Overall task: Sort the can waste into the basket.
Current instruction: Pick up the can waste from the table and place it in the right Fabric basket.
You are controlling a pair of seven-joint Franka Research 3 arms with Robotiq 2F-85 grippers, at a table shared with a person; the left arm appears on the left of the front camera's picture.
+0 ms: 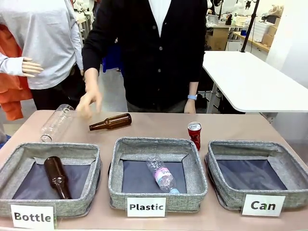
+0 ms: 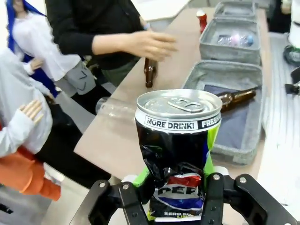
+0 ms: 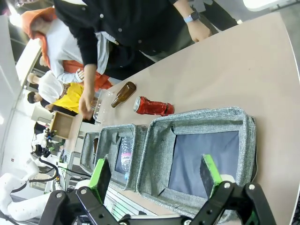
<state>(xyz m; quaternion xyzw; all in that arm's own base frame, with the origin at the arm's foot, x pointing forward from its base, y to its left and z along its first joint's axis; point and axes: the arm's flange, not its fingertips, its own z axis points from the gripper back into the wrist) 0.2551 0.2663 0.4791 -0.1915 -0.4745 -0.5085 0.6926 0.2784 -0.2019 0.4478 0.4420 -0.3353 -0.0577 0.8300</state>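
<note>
In the left wrist view my left gripper (image 2: 177,190) is shut on the dented dark blue-black can (image 2: 179,136), held upright off the table's left end. The red can (image 1: 194,134) stands on the table between the back corners of the "Plastic" and "Can" baskets; it also appears as the red can (image 2: 201,18) and the red can (image 3: 152,107). The grey "Can" basket (image 1: 245,146) sits at the front right. My right gripper (image 3: 157,180) hangs open to the right of the Can basket (image 3: 159,150), with nothing between its green pads (image 3: 211,171).
The "Bottle" basket (image 1: 29,149) holds a brown bottle (image 1: 57,177). The "Plastic" basket (image 1: 144,143) holds a clear bottle (image 1: 162,175). A brown bottle (image 1: 110,122) and a clear bottle (image 1: 57,122) lie behind them, under the person's hand (image 1: 89,103).
</note>
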